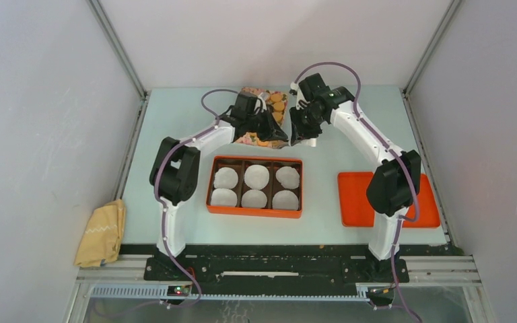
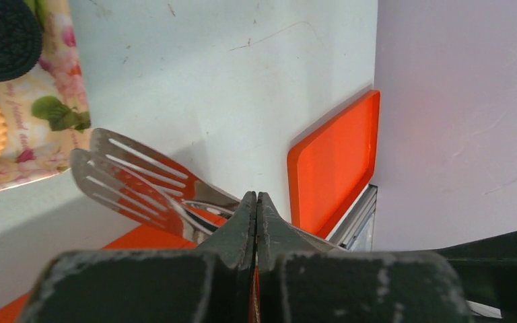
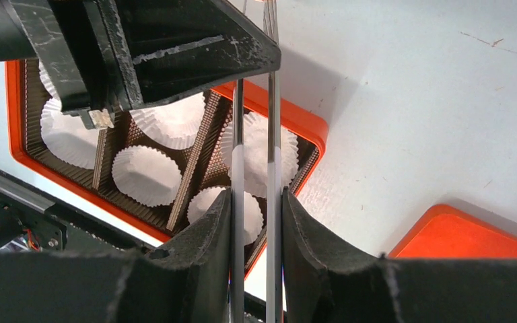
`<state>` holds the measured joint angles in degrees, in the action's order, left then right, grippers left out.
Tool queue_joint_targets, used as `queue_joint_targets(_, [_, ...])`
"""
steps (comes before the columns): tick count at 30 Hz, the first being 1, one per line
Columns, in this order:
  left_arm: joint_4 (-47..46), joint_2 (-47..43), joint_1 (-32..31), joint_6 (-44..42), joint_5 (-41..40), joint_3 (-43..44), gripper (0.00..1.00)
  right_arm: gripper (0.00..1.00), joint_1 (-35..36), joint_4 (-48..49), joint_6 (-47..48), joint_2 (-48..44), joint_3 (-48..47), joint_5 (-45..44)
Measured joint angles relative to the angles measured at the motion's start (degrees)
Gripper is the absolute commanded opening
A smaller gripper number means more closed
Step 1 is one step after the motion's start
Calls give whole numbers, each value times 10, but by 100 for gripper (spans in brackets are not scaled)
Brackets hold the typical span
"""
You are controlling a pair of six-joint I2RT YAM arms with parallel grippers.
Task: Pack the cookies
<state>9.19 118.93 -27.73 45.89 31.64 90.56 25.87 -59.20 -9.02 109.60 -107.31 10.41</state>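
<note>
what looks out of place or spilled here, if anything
Nothing is spilled or damaged. The cookies sit on the floral plate, the six liners sit two per compartment in the orange box, and the orange tray lies flat. Only the yellow cloth looks stray: crumpled at the near left edge, apart from everything else.

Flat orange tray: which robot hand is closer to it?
Right. The right gripper, holding tongs, hangs behind the flat orange tray, toward the middle; the left gripper is farther left, over the flowery plate.
</note>
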Motion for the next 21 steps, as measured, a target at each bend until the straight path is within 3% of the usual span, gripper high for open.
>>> queue_joint_targets(9, [85,-58,34,-44,-56,1,0,35,2,17,0,-28,16,-37])
queue_joint_targets(15, [142,-168,63,-73,-142,-5,0,46,12,37,0,-51,17,-74])
queue_joint_targets(21, [146,-287,58,-93,-193,-64,0,48,30,53,4,-40,10,-92])
